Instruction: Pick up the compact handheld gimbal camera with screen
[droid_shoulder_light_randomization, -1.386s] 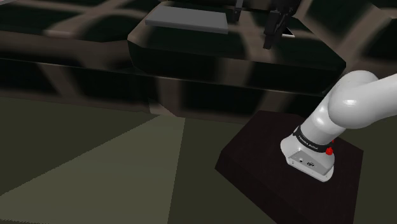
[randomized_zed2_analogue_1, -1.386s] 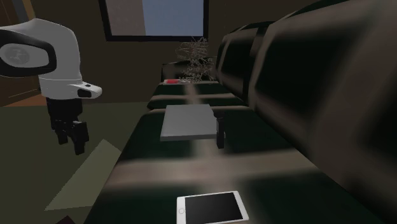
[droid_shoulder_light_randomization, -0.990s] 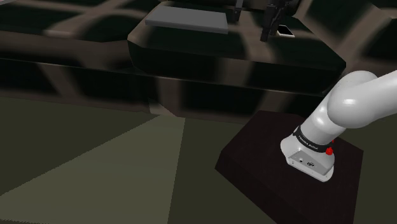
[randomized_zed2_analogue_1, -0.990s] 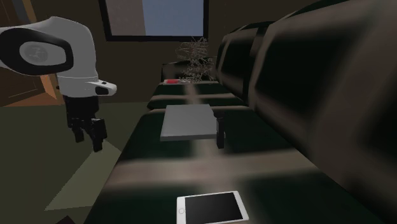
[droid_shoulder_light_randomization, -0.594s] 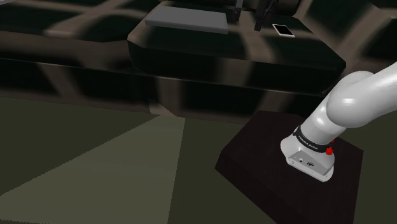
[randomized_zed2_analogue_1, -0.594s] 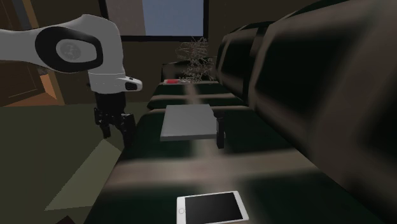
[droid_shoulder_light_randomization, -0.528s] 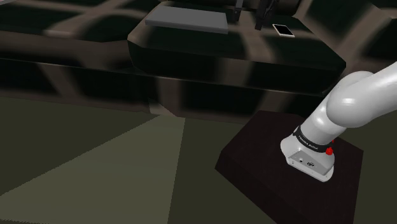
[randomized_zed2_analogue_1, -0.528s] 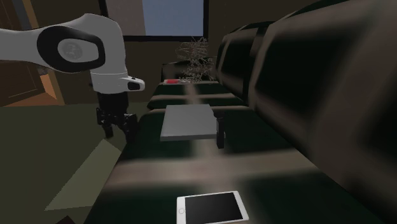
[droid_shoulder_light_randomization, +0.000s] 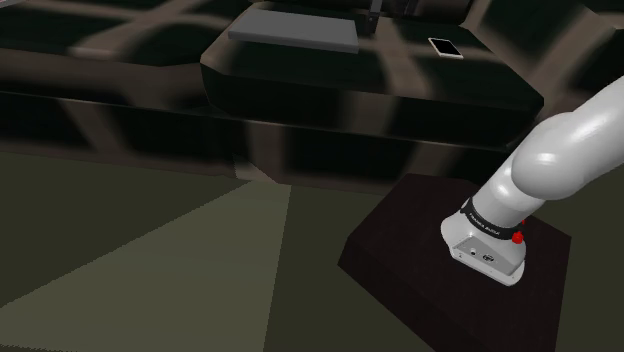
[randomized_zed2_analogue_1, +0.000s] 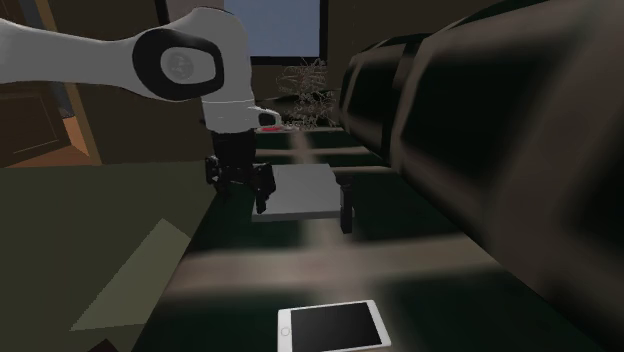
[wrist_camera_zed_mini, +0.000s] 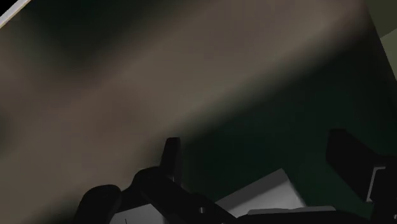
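Evidently nothing is grasped yet. In the second exterior view, the all-black two-finger gripper hangs over the dark sofa seat, at the nine o'clock edge of a flat, light grey rectangular slab. The wrist view shows its fingers wide apart and empty. The small, dark, upright handheld gimbal camera stands on the seat just beside the slab's three o'clock edge. Crossing over, lowering, closing and lifting all remain. The camera reads as a slim black stick; its screen is too dark to make out.
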